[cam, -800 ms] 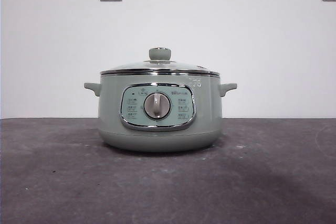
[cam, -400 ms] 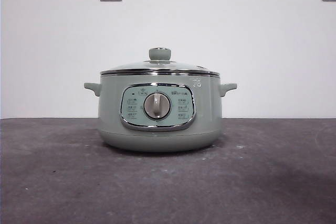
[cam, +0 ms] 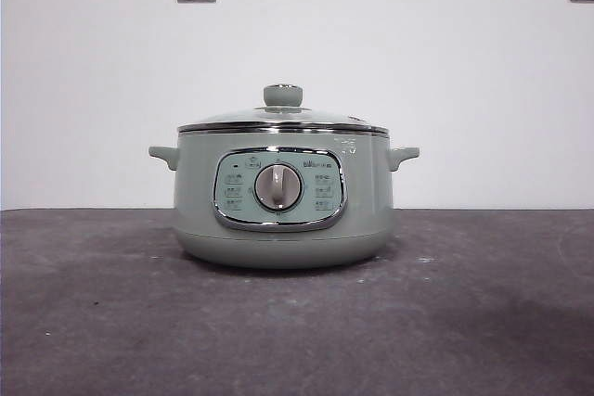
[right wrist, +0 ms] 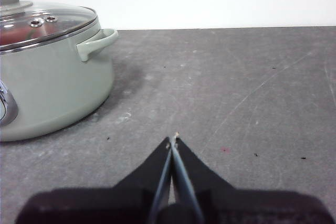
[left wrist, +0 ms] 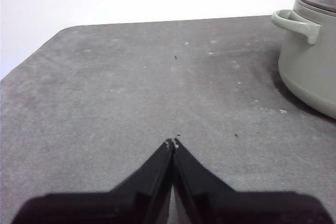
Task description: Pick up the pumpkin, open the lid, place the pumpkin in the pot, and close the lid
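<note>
Nothing moving across earlier front frames: pot [cam: 282,197] sitting mid-table, lid [cam: 282,118] seated on rim, knob [cam: 282,95] upright. Only panel glare shifting slightly. Seeing reddish-orange blur through glass in right wrist view, probably pumpkin [right wrist: 18,34] inside pot. Reading task as complete or nearly so. Left gripper [left wrist: 172,142] resting low, well apart from pot, jaws pressed together, empty. Right gripper [right wrist: 172,141] likewise, tips closed, holding nothing.
</note>
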